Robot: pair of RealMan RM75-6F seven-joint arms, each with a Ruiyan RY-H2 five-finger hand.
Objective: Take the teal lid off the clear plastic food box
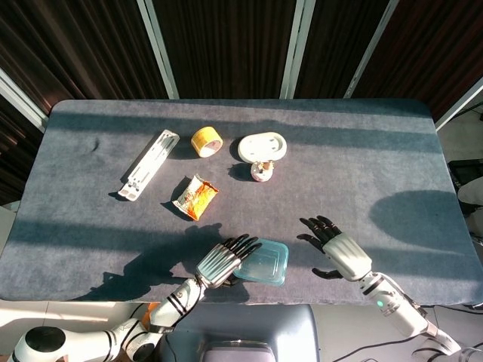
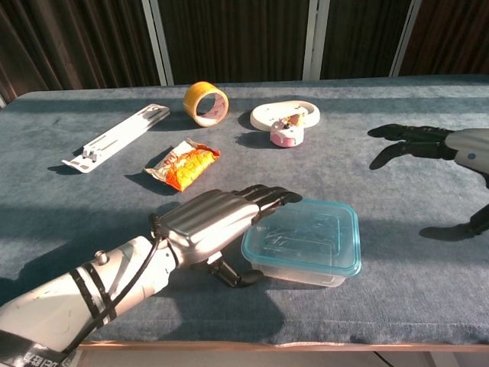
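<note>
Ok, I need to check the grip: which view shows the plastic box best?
The chest view: the box is close, with the left hand touching its side. The head view shows it small, from above.
</note>
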